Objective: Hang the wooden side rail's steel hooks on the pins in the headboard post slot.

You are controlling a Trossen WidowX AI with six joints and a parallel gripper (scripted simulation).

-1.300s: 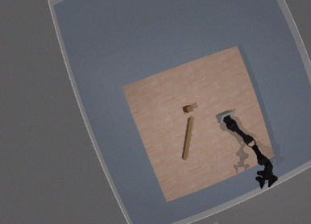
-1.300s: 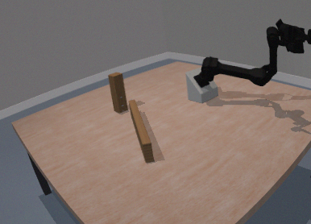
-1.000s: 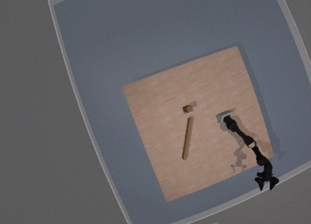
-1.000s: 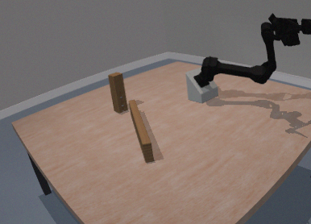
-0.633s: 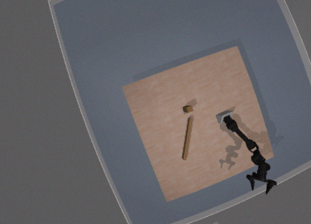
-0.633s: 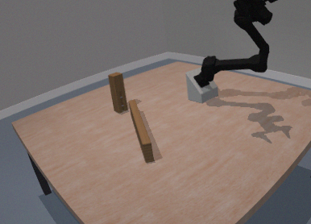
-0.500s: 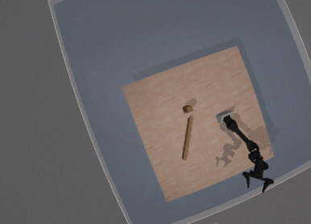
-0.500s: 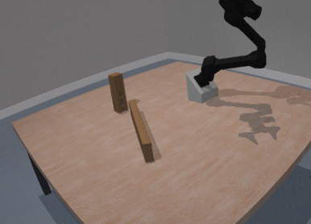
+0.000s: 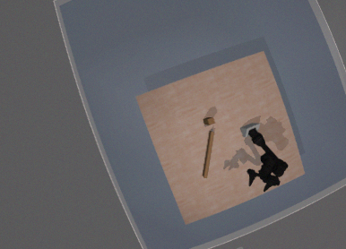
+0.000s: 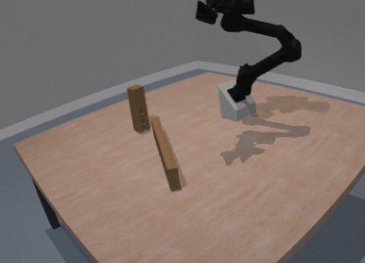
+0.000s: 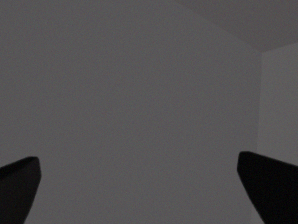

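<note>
The wooden post [image 9: 209, 121] [image 10: 137, 109] stands upright on the table. Small light spots show on its rail-facing side in the exterior view, at the slot. The wooden rail [image 9: 208, 155] [image 10: 165, 148] stands on its narrow edge on the table, one end close to the post's foot, the other pointing away. A small gap shows between rail and post. The hooks are too small to make out clearly, and I cannot tell how they stand to the pins. My gripper [image 9: 257, 187] [image 10: 207, 2] [image 11: 142, 164] is open and empty, raised high above the table and well away from rail and post.
The arm's grey base [image 9: 247, 129] [image 10: 231, 104] stands on the table [image 9: 170, 119] [image 10: 113, 197], to the right of the post. The arm is folded above the table and casts shadows on it. The wrist view shows only grey walls behind the fingers.
</note>
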